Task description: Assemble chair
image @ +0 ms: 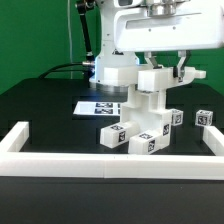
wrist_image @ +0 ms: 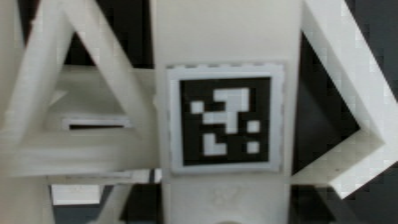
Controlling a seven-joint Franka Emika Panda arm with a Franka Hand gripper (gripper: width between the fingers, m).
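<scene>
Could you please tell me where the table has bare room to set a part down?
Bare table lies at the exterior view's left, between the side rail, the marker board and the chair parts. Centre and right, by the small blocks, are crowded.

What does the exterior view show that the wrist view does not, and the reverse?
Only the exterior view: a long white border rail, the flat white marker board and two loose tagged white blocks. Only the wrist view: one black-and-white square tag close up, its pattern legible. Both: the black table and the upright matte white blocky chair part that the robot's hand grips.
</scene>
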